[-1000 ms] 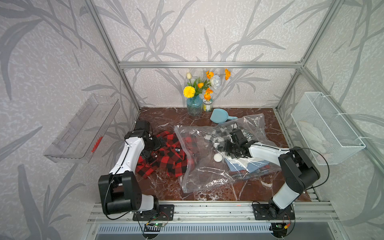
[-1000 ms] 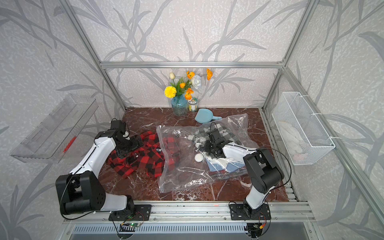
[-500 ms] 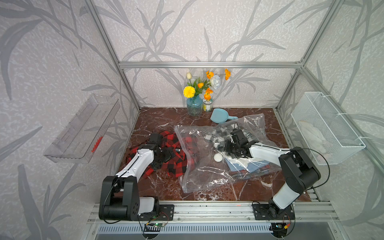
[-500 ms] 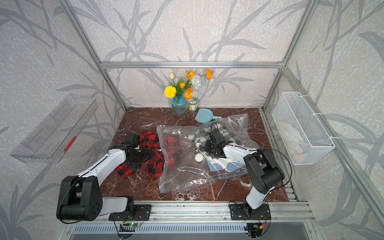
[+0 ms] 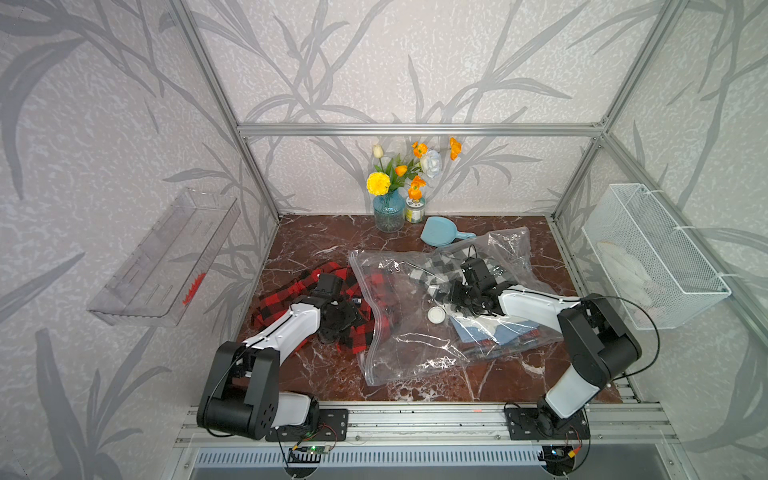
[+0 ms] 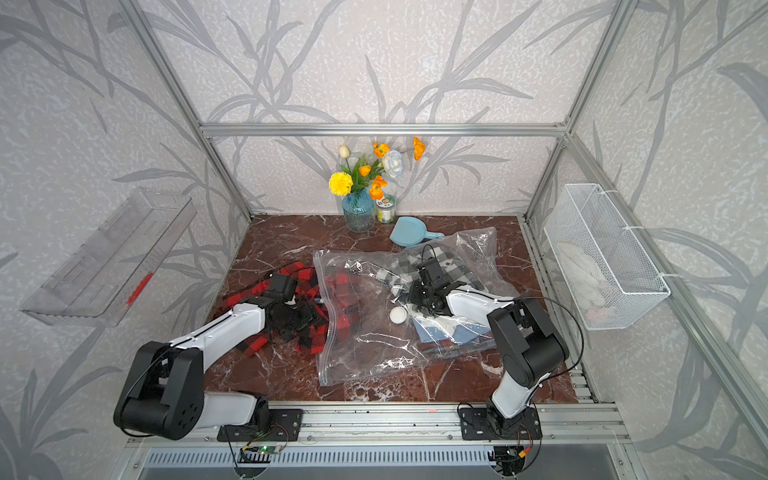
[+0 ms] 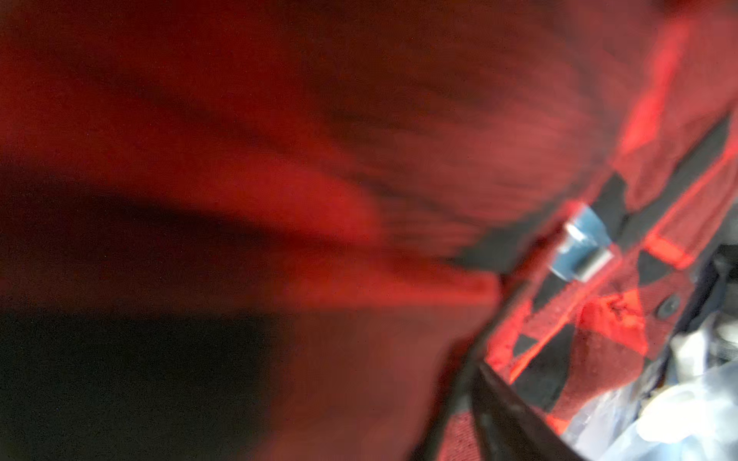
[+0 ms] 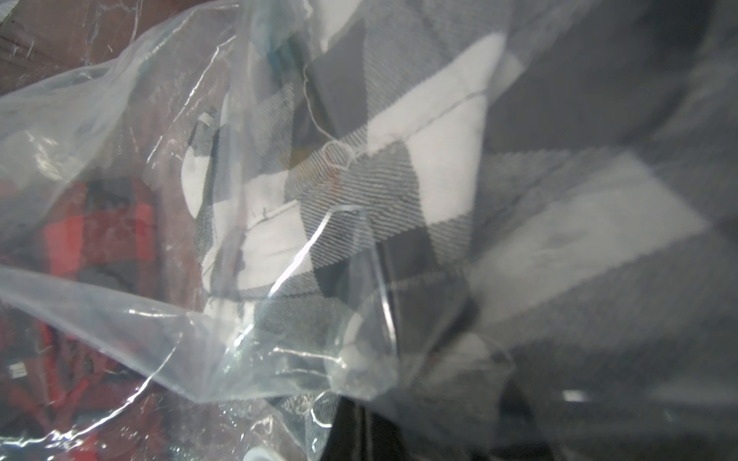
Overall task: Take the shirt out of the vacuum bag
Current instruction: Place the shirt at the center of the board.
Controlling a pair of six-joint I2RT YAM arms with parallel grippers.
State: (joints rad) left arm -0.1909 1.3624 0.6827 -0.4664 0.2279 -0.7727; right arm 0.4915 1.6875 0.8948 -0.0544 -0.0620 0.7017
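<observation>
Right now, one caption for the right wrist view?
Crinkled clear bag over a grey checked shirt, red checked shirt nearby.

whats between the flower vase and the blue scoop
A small labelled jar stands there, close beside the vase; both top views show it.

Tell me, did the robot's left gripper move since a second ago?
Yes. The left gripper has slid across the red plaid shirt, closer to the vacuum bag and nearer the front of the table.
</observation>
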